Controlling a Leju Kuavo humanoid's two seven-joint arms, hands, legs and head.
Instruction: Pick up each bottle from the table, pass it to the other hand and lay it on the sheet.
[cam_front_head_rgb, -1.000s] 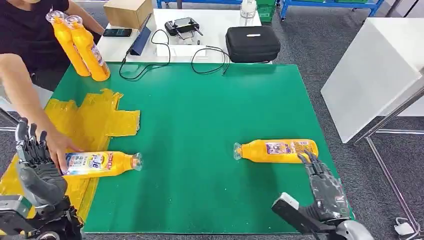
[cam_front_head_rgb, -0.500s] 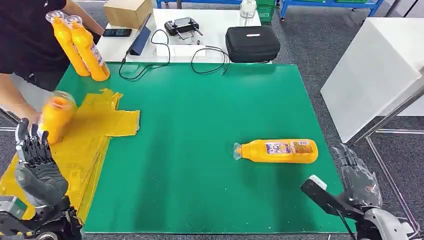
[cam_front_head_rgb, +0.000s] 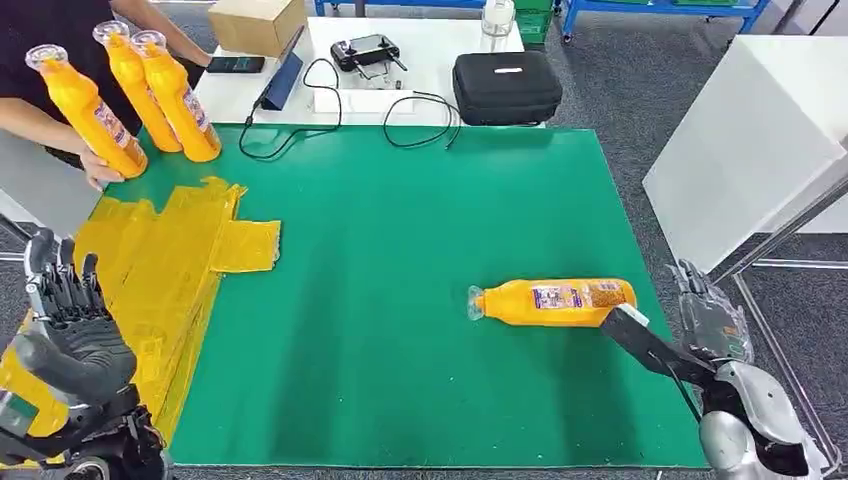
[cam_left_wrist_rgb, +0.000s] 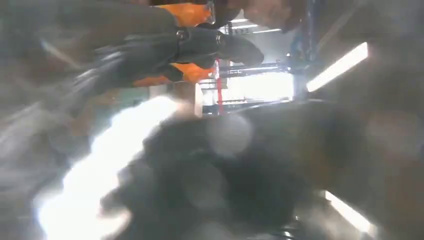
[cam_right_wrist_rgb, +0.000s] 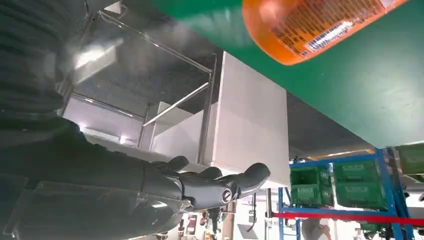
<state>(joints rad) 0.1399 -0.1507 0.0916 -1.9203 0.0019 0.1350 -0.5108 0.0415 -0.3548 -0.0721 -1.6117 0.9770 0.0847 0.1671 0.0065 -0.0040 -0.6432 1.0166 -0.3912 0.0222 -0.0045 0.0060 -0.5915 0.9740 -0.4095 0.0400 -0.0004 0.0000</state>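
A green surface (cam_front_head_rgb: 400, 300) carries the things. At about 4 o'clock on it an orange bottle (cam_front_head_rgb: 552, 302) lies on its side, cap toward the centre. A crumpled yellow sheet (cam_front_head_rgb: 180, 260) covers the 9 o'clock edge. At 11 o'clock two orange bottles (cam_front_head_rgb: 165, 95) stand leaning together, and a third (cam_front_head_rgb: 88, 112), tilted, rests its base there under a person's hand (cam_front_head_rgb: 98, 172). Black cables (cam_front_head_rgb: 300, 130) trail over the 12 o'clock edge.

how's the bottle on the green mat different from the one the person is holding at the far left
The bottle on the green mat lies on its side, cap toward the sheet; the person's bottle stands tilted, cap up. The first lies free, with the right hand just past its base; the second is gripped by a person's hand. Both are orange with clear caps and labels.
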